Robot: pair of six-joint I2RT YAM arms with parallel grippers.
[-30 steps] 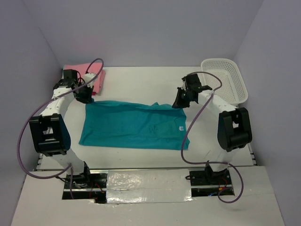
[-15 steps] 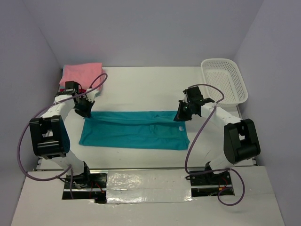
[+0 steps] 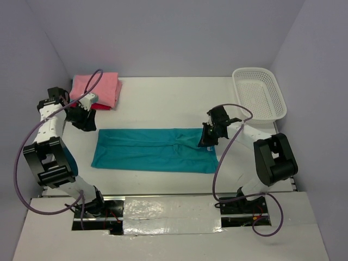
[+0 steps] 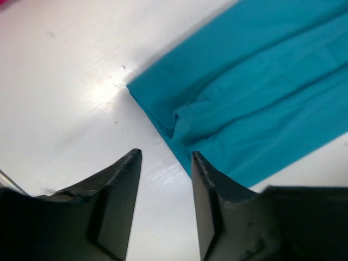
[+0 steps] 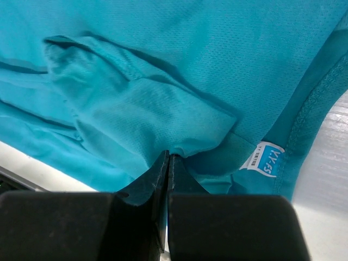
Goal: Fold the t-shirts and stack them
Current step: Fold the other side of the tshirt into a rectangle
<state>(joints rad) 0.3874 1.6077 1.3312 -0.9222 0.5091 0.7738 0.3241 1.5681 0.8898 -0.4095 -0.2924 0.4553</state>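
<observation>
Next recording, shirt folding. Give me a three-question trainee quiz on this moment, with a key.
1. Multiple choice: what does the right end effector pinch? A nothing; B a fold of the teal shirt; C a sock.
2. True or false: the left end effector is clamped on the teal shirt.
3. Fill in: the white basket stands at the table's far ___ corner.
Key: 1 B; 2 false, its jaws stand open with nothing between them, beside the shirt's corner; 3 right.
</observation>
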